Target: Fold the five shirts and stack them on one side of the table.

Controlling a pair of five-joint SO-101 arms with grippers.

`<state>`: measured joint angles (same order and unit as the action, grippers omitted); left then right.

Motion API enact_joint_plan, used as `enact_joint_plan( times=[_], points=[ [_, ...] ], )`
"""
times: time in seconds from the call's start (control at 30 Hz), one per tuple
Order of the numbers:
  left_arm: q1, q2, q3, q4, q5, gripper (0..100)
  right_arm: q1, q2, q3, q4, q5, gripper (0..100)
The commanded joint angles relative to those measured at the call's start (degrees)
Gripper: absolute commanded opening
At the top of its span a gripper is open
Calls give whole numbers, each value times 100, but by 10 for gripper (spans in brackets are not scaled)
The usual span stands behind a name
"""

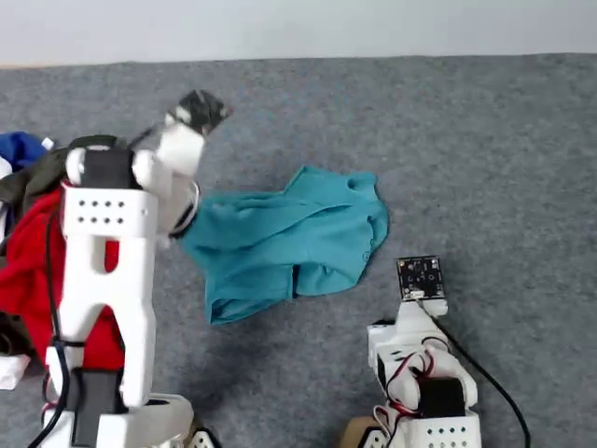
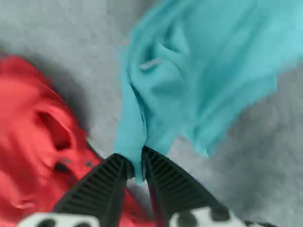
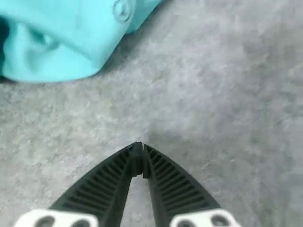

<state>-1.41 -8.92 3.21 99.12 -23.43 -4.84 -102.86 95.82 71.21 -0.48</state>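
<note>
One crumpled teal fabric shirt [image 1: 289, 243] is spread near the middle of the grey felt-covered desk [image 1: 485, 140]. A corner of that shirt's edge is clamped between the black ribbed fingers [image 2: 102, 182] of the left pincer [image 2: 135, 166], and the cloth is gathered into a narrow fold at the grip. A bunched red fabric shirt [image 1: 33, 257] is heaped just beside the teal shirt, on the left arm's side. A dark green garment [image 1: 37, 177] and a blue garment [image 1: 20, 147] are piled past the red one, farther from the teal shirt. The right pincer [image 3: 138, 163] is clenched on nothing, its tips touching, over bare desk near the teal shirt's rounded hem and apart from the cloth.
</note>
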Motion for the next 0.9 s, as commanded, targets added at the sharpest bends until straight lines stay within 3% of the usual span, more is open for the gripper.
enact_joint_plan(
  times=[0.0, 0.3, 0.53, 0.87],
  points=[
    [-44, -448, 637, 114, -18, 2, 576, -92, -202, -409, 114, 11],
    [-53, -712, 1385, 79, -35, 2, 752, 418, -2207, 356, 334, 8],
    [-826, -686, 2053, -501, -35, 2, 655, 3978, -4923, 1059, -44, 9],
    [-1169, -721, 3055, -1073, -35, 2, -277, 8207, -8791, 2343, 580, 11]
  ],
)
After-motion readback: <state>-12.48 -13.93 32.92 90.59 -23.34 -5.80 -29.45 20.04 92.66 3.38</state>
